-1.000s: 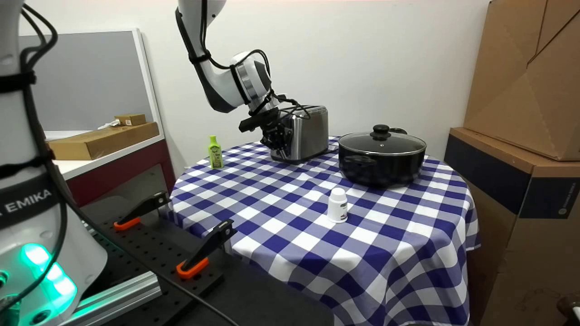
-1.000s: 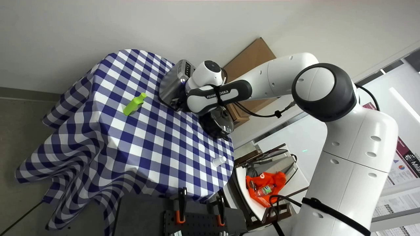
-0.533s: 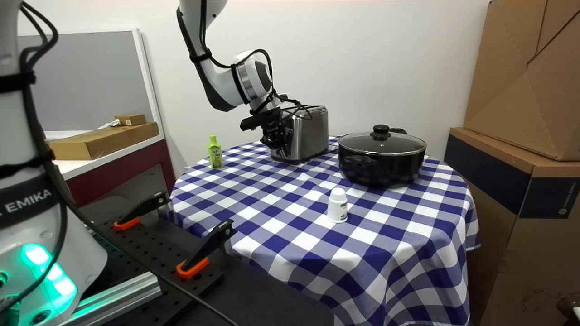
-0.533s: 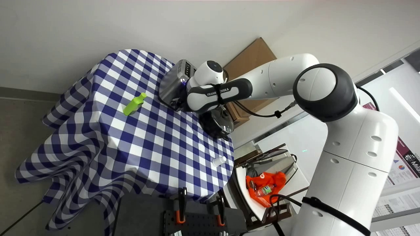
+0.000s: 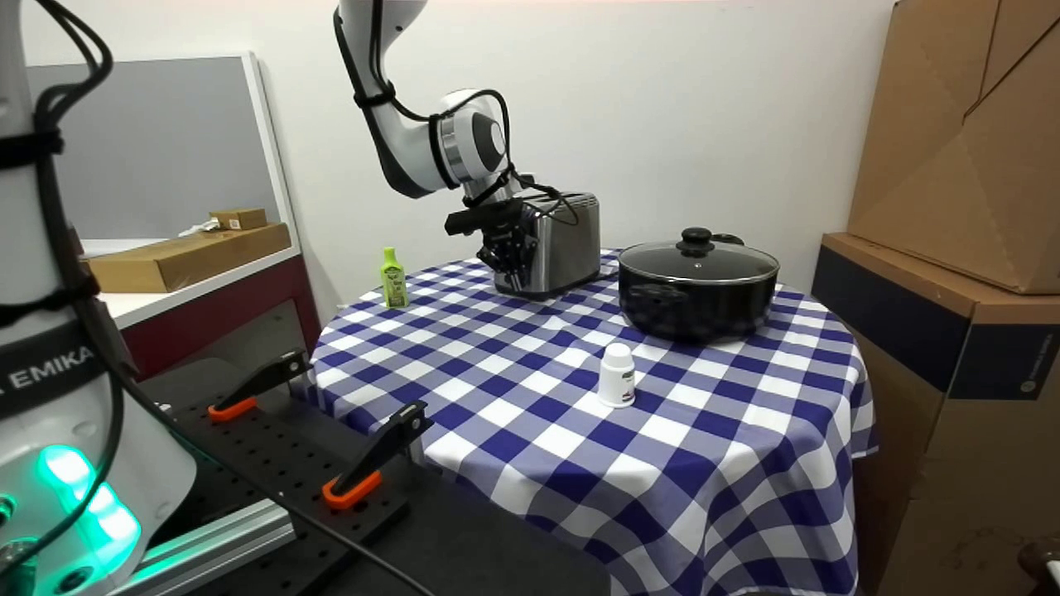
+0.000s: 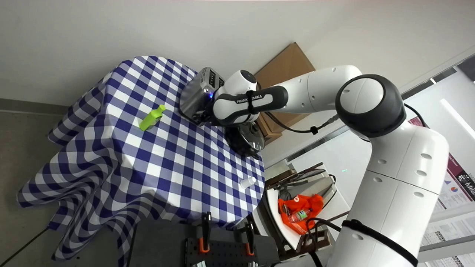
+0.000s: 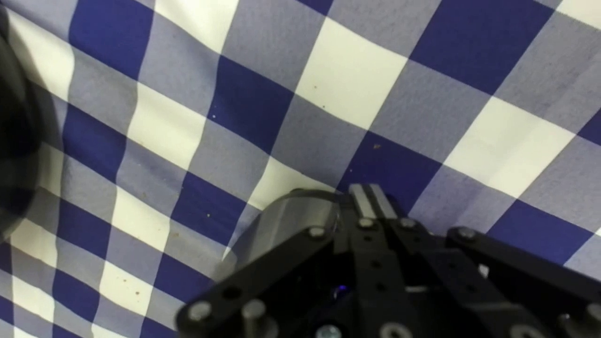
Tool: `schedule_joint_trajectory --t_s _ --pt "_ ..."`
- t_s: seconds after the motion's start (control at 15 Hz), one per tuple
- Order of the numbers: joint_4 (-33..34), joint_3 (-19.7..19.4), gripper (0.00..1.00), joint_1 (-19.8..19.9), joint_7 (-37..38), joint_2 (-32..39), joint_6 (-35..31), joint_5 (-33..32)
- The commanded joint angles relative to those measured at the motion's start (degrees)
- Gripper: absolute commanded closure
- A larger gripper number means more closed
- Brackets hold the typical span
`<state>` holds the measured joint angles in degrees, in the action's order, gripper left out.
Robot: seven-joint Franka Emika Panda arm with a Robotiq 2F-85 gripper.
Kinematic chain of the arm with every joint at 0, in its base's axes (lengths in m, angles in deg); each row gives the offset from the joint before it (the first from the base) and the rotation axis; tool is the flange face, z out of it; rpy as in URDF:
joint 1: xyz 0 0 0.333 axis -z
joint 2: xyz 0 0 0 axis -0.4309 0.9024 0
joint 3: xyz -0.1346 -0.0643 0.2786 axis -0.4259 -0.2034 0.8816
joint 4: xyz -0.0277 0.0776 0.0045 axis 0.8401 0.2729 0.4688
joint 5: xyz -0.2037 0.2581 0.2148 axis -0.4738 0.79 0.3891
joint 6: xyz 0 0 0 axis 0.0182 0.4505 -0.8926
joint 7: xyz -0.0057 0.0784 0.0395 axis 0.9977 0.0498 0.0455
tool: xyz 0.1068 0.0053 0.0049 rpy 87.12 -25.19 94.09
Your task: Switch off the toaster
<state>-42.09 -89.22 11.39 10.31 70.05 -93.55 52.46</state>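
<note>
The jaws, pressed together, point down just beside the toaster [image 5: 571,244] (boxy, shiny silver) on a checked-cloth counter [image 5: 497,377].

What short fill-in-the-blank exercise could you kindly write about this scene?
1. The claw is beside the silver ____.
2. In the wrist view, its fingers are shut, not ____.
3. The pot has its ____ on.
4. The bottle nearest the pot is ____.

Missing words: toaster; open; lid; white.
</note>
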Motion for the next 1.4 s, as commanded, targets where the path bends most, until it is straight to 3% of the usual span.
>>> schedule_joint_trajectory --t_s 0.0,0.6,1.33 --pt "0.6 1.6 1.00 1.1 -3.2 -0.4 1.4 2.3" --pt "1.9 5.3 1.00 3.9 -8.2 -1.2 6.1 5.1" --pt "5.3 3.9 1.00 2.7 -6.4 -0.6 14.5 4.1"
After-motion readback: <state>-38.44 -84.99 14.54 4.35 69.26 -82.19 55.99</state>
